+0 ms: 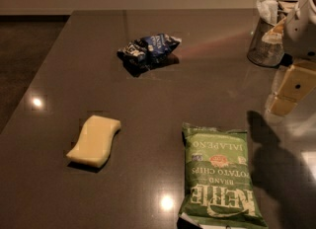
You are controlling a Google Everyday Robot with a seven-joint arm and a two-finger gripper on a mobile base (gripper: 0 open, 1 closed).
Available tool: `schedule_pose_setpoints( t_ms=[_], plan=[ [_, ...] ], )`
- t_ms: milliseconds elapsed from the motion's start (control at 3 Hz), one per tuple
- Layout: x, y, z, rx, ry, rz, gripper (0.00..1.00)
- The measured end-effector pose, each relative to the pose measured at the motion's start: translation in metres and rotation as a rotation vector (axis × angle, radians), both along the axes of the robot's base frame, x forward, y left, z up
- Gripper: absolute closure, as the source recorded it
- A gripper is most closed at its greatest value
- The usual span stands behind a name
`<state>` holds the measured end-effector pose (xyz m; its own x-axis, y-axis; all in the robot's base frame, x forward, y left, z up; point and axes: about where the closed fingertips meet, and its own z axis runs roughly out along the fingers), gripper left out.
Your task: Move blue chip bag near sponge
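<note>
The blue chip bag [148, 48] lies crumpled on the dark table [59, 75], toward the far middle. The pale yellow sponge [95, 140] with wavy sides lies flat at the near left, well apart from the bag. My gripper [289, 95] hangs above the table at the right edge of the view, on a white arm. It is far to the right of the blue bag and holds nothing that I can see.
A green jalapeño chip bag [219, 178] lies flat at the near right, below the gripper. A clear cup [266, 38] stuffed with napkins stands at the far right, behind the arm. The table's left edge runs diagonally, with floor beyond.
</note>
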<state>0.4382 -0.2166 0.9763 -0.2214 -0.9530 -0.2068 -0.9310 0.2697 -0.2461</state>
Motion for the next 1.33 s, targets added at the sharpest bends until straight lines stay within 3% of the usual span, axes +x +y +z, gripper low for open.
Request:
schedule_pose_setpoints(
  t_ms=[333,667,1333],
  plan=[
    [0.000,0.000,0.000,0.000,0.000,0.000,0.00],
    [0.016,0.010,0.000,-0.008,-0.007,0.015,0.00],
    [0.097,0.048,-0.008,0.066,-0.008,0.059,0.00]
  ],
)
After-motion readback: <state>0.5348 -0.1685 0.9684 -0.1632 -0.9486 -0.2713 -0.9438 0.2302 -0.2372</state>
